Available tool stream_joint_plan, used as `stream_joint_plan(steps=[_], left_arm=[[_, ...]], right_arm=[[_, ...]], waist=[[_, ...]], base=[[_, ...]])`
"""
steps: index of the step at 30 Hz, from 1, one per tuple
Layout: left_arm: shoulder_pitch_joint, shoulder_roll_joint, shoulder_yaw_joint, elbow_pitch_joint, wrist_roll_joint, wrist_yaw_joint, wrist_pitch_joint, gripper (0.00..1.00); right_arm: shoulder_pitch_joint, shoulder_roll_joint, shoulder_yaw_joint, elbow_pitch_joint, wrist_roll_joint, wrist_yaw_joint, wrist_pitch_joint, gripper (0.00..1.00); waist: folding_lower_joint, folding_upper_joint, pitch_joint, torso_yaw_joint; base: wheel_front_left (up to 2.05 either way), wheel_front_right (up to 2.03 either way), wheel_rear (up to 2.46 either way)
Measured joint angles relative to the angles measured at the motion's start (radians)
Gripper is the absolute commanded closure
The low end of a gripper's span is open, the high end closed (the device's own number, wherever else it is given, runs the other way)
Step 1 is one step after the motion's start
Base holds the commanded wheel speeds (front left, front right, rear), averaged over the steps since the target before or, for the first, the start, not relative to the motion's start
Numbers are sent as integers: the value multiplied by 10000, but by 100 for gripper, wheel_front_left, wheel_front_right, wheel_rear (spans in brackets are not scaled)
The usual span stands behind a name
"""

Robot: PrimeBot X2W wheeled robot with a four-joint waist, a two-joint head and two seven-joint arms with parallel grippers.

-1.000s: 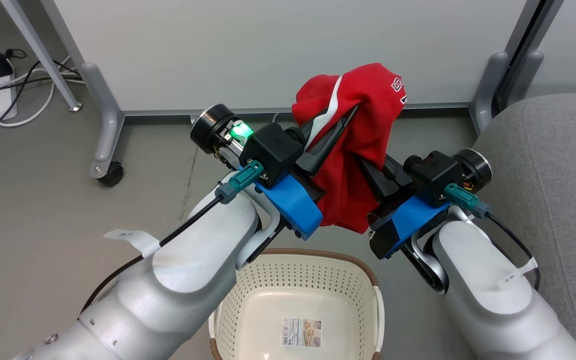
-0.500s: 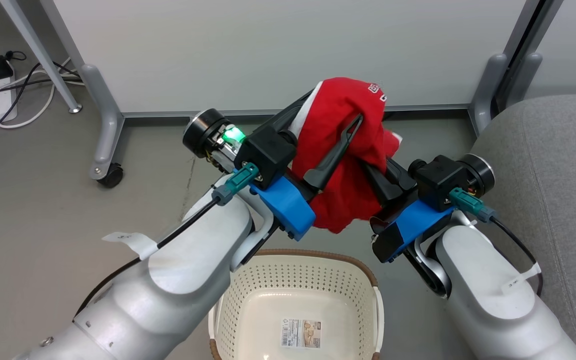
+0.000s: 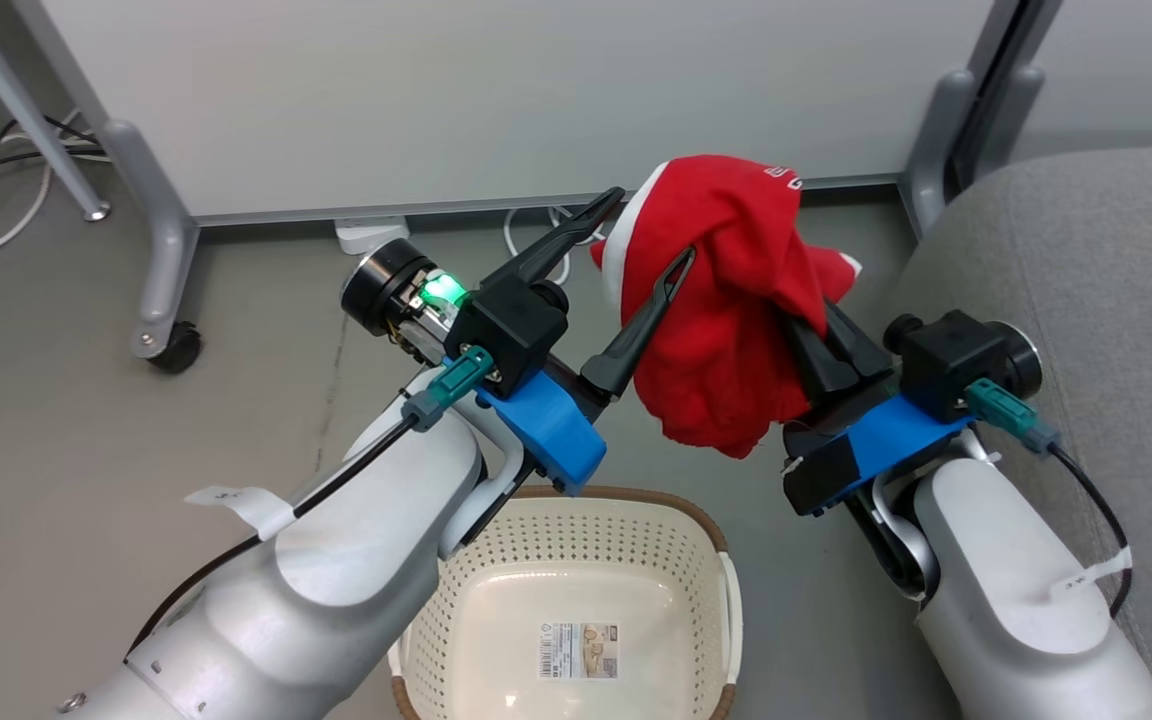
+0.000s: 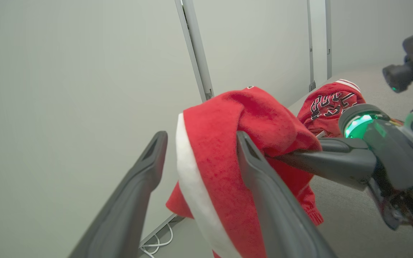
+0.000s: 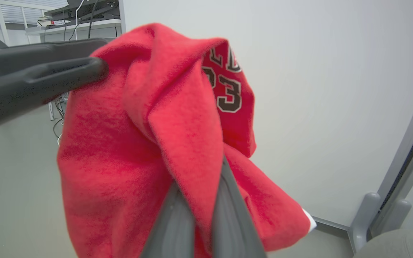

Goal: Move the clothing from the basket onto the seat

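At the centre of the head view, our right gripper point(image 3: 802, 325) is clamped on the red clothing point(image 3: 726, 300), which hangs in the air. Our left gripper point(image 3: 651, 225), left of centre, has its fingers apart, with the clothing's white trim between them. The basket point(image 3: 698, 520) sits at bottom centre on the floor. The grey seat point(image 3: 1086, 260) lies along the right side.

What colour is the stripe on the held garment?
White stripe on red garment; clearest in left wrist view.
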Motion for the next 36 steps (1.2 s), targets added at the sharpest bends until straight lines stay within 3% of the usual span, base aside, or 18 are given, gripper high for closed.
stream_joint_plan(steps=[21,36], left_arm=[[125,23,-424,-297,127,-58,0,0],[77,8,-685,-278,161,-88,15,0]], right_arm=[[1235,414,-2307,-1616,-523,0,0,100],[2476,660,-3325,-2688,-627,0,0,100]], waist=[[0,0,892,-2261],[1,0,1250,-3835]], base=[[0,0,0],[0,0,0]])
